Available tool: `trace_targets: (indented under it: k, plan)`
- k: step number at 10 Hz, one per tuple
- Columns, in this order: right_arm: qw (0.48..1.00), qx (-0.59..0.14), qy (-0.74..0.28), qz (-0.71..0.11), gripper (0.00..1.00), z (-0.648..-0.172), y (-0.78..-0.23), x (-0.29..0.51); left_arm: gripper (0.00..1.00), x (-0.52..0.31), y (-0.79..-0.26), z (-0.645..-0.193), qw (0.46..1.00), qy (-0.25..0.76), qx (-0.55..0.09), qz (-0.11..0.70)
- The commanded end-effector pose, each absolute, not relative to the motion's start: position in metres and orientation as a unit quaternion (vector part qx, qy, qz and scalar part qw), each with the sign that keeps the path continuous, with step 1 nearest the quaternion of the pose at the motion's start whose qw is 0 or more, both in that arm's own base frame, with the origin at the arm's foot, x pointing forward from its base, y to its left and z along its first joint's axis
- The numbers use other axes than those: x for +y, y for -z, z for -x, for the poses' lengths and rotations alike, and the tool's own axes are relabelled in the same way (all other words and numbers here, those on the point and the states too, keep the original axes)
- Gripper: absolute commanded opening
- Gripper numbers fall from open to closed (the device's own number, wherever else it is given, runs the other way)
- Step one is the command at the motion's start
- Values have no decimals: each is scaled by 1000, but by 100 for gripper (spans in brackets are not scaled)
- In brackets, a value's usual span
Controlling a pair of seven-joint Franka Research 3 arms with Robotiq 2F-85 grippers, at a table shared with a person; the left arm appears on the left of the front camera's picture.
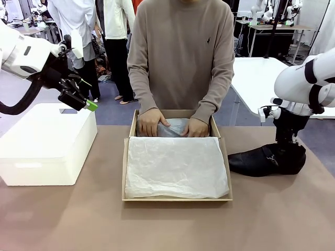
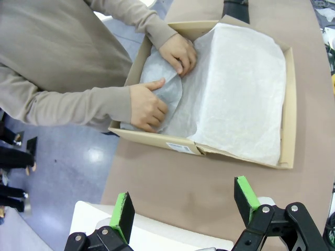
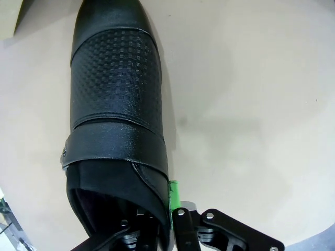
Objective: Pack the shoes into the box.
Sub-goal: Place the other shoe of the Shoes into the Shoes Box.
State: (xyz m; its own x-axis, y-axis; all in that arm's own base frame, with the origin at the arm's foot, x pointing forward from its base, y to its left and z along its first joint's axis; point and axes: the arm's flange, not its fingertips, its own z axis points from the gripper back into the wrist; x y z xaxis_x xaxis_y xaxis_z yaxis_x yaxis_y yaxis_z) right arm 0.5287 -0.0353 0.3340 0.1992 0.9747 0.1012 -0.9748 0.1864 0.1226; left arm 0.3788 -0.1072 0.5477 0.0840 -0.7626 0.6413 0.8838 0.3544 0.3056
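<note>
Right gripper (image 3: pixel 162 201): narrow, pinching the heel-end collar of the black dress shoe (image 3: pixel 118 78). One green pad sits outside the leather; the other finger is inside the opening and hidden.

Black dress shoe: on its sole on the brown table (image 3: pixel 251 104), just beside the cardboard shoebox (image 1: pixel 177 198) on the robot's right. Toe toward the box wall, not yet inside.

Left gripper (image 2: pixel 184 206): fingers wide apart, empty, hovering over the white bin (image 1: pixel 47 141).

Cardboard shoebox: near part covered by white tissue paper (image 1: pixel 175 167). At the far end the person's hands (image 1: pixel 152 123) press on a grey tissue bundle; what it wraps cannot be told.

Handling, as a judgement:
- A one-wall grip on soft leather will likely let the toe droop, so lift slowly and high enough to clear the box wall.
- Turn the shoe to run along the box's long side.
- Lower it onto the tissue only where the hands are clear.
- Release once the sole is borne.
</note>
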Motion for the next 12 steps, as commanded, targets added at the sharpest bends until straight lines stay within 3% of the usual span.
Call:
trace_targets:
  k: [1, 12]
  plan:
    - [767, -6, -636, -77, 0, -523, -340, -43, 100, -105, -546, -381, 725, 568, -380, 88]
    - [774, 53, -627, -71, 0, -524, -459, -60, 100, -105, -546, -381, 725, 568, -380, 88]
